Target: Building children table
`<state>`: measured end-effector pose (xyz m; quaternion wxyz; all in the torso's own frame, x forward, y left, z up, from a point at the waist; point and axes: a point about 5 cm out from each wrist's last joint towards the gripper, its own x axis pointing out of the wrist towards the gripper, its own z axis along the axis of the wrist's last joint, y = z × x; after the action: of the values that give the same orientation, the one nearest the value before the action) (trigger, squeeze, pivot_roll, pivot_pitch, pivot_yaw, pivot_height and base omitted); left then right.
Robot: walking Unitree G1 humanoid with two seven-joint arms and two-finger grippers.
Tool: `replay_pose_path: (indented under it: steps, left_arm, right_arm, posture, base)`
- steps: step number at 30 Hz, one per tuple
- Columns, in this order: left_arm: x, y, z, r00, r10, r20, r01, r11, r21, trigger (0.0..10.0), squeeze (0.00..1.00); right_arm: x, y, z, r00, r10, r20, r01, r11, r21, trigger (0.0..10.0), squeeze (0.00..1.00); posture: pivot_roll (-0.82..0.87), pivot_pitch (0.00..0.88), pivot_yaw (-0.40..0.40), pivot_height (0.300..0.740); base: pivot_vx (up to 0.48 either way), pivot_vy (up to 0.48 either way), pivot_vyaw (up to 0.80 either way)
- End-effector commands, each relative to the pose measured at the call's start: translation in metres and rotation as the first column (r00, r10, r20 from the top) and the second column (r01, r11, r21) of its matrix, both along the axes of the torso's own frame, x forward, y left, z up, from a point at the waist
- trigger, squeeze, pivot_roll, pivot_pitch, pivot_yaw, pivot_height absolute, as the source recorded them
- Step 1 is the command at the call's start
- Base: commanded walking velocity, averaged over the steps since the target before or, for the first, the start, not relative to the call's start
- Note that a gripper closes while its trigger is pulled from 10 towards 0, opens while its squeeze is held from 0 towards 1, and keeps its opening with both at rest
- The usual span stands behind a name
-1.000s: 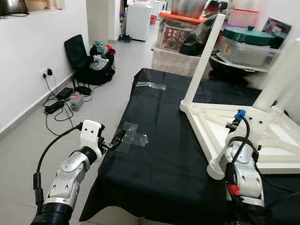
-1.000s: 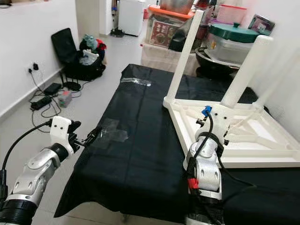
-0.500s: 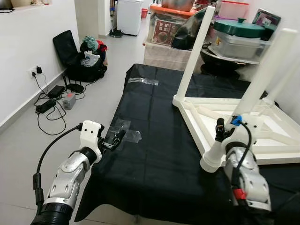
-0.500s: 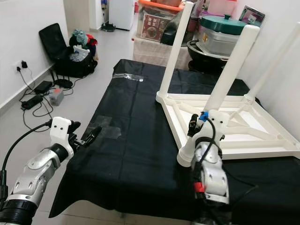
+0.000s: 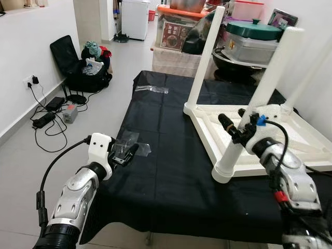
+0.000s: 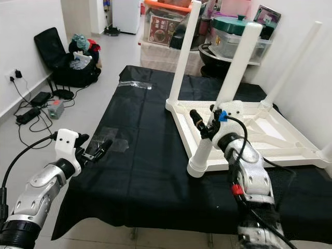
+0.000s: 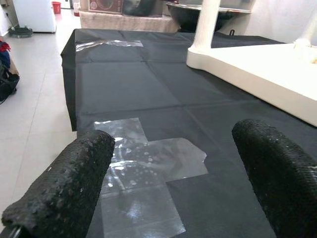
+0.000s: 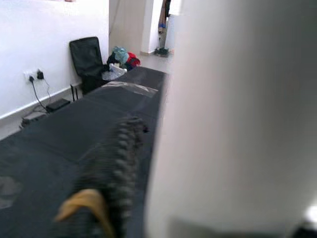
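We see the black-draped table [image 5: 171, 171] bearing the upturned white children's table [image 5: 306, 155], our right gripper [image 5: 234, 124] grasping its near-corner leg [image 5: 259, 104], and our left gripper [image 5: 127, 154] spread wide above clear tape [image 7: 148, 163].

A black cloth [image 5: 171, 155] bears clear tape patches [image 7: 143, 168]; a black suitcase [image 5: 65, 57] holds clothes beside floor cables [image 5: 44, 111].

Head views: two side-by-side eyes look forward and down along the black cloth [image 5: 171, 155].
Left wrist view: low over the cloth, close to clear tape [image 7: 148, 163].
Right wrist view: pressed against a white leg [image 8: 237, 119].
Shared: cloth, upturned white table [image 6: 249, 140].
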<state>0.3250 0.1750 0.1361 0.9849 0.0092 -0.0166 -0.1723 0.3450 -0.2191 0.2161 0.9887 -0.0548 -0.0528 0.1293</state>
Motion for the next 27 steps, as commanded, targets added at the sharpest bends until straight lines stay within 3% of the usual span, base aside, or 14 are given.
replay_pose_path:
  steps: [1,2,11,17,18,19,20,21,22,23,25,26,27]
  left_arm:
    - [0.0,0.0,0.0,1.0,-0.005,0.003,0.005,1.0,0.014,10.0,0.0]
    - [0.0,0.0,0.0,1.0,-0.004,0.003,0.004,1.0,0.014,10.0,0.0]
    - [0.0,0.002,0.0,1.0,-0.006,0.003,0.006,1.0,0.02,10.0,0.0]
    - [0.0,0.001,-0.001,1.0,-0.009,0.002,0.009,1.0,0.02,10.0,0.0]
    - [0.0,0.0,-0.001,1.0,-0.01,0.001,0.01,1.0,0.019,10.0,0.0]
    - [0.0,0.0,-0.001,1.0,-0.01,0.001,0.01,1.0,0.019,10.0,0.0]
    - [0.0,0.0,-0.002,1.0,-0.009,0.0,0.009,1.0,0.017,10.0,0.0]
    - [0.0,0.0,-0.002,1.0,-0.009,0.0,0.009,1.0,0.017,10.0,0.0]
    - [-0.001,-0.001,-0.002,1.0,-0.008,-0.002,0.009,1.0,0.016,10.0,0.0]
    - [-0.002,-0.001,-0.003,1.0,-0.008,-0.004,0.008,1.0,0.014,10.0,0.0]
    - [-0.002,-0.001,-0.003,1.0,-0.008,-0.004,0.008,1.0,0.014,10.0,0.0]
    - [-0.002,-0.001,-0.004,1.0,-0.007,-0.007,0.007,1.0,0.014,10.0,0.0]
    - [-0.002,-0.001,-0.004,1.0,-0.007,-0.007,0.007,1.0,0.014,10.0,0.0]
  right_arm:
    - [0.002,0.005,-0.002,1.0,0.03,-0.001,-0.03,0.999,-0.025,3.1,0.0]
    - [0.004,0.004,-0.003,1.0,0.031,-0.002,-0.031,0.999,-0.02,0.0,0.0]
    - [0.005,-0.005,0.001,0.996,0.091,-0.001,-0.091,0.996,-0.02,0.0,0.0]
    - [0.005,-0.009,0.001,0.999,0.051,-0.001,-0.051,0.998,-0.022,0.0,0.0]
    - [0.009,-0.022,-0.005,0.986,-0.164,-0.035,0.163,0.987,-0.006,0.0,0.0]
    - [0.009,-0.022,-0.005,0.986,-0.164,-0.035,0.163,0.987,-0.006,0.0,0.0]
    - [0.008,-0.04,-0.015,0.908,-0.41,-0.091,0.411,0.912,-0.005,0.0,0.0]
    - [0.008,-0.04,-0.015,0.908,-0.41,-0.091,0.411,0.912,-0.005,0.0,0.0]
    - [-0.005,-0.063,-0.028,0.731,-0.67,-0.131,0.674,0.738,-0.015,0.0,0.0]
    - [-0.022,-0.079,-0.044,0.528,-0.831,-0.175,0.841,0.54,-0.025,0.0,0.0]
    - [-0.022,-0.079,-0.044,0.528,-0.831,-0.175,0.841,0.54,-0.025,0.0,0.0]
    - [-0.039,-0.09,-0.056,0.369,-0.907,-0.205,0.923,0.384,-0.037,0.0,0.0]
    - [-0.039,-0.09,-0.056,0.369,-0.907,-0.205,0.923,0.384,-0.037,0.0,0.0]
  posture:
    - [0.08,0.0,-0.143,0.74]
    - [0.08,0.0,-0.143,0.74]
    - [0.08,0.0,-0.141,0.74]
    - [0.07,0.0,-0.136,0.74]
    - [0.06,0.0,-0.137,0.74]
    - [0.06,0.0,-0.137,0.74]
    - [0.06,0.0,-0.138,0.74]
    - [0.06,0.0,-0.138,0.74]
    - [0.07,0.0,-0.139,0.74]
    - [0.06,0.0,-0.137,0.74]
    - [0.06,0.0,-0.137,0.74]
    - [0.06,0.0,-0.134,0.74]
    - [0.06,0.0,-0.134,0.74]
  base:
    - [0.0,0.0,0.0]
    - [0.0,0.0,0.0]
    - [0.0,0.0,0.0]
    - [0.0,0.0,0.0]
    - [0.0,0.0,0.0]
    - [0.0,0.0,0.0]
    - [0.0,0.0,0.0]
    - [0.0,0.0,0.0]
    - [0.0,0.0,0.0]
    - [0.0,0.0,0.0]
    - [0.0,0.0,0.0]
    - [0.0,0.0,0.0]
    - [0.0,0.0,0.0]
